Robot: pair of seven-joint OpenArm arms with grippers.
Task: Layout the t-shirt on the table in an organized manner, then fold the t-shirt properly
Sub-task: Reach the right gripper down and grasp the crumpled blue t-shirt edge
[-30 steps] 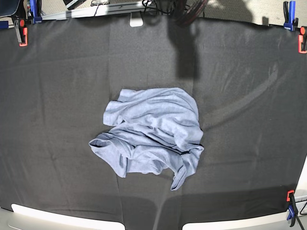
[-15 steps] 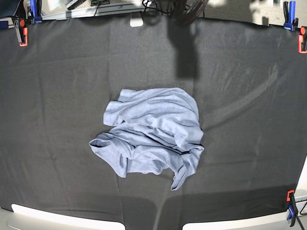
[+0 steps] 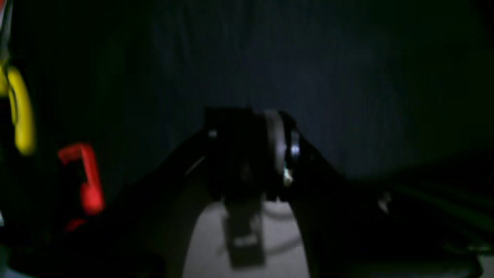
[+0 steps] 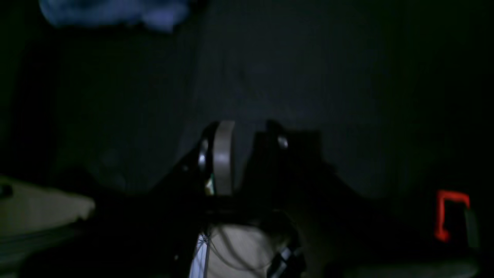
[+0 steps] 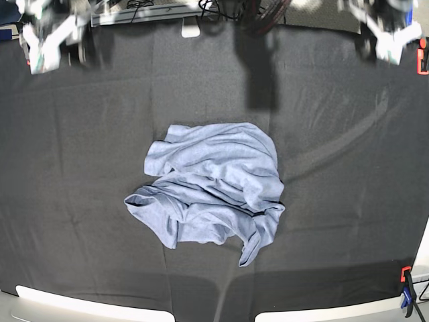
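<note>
Lying crumpled at the middle of the table (image 5: pixel 80 147) in the base view, the t-shirt (image 5: pixel 211 188) rests on creased black cloth; both arms are blurs at the far corners. An orange clamp (image 5: pixel 405 274) grips the near edge. Left wrist view: the left gripper (image 3: pixel 251 154) is dark and blurred, its opening unreadable. Right wrist view: the right gripper (image 4: pixel 241 154) looks slightly parted, holding nothing

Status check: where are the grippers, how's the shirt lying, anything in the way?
Right gripper and left gripper at far corners, holding nothing. T-shirt crumpled mid-table, untouched. Nothing in the way.
</note>
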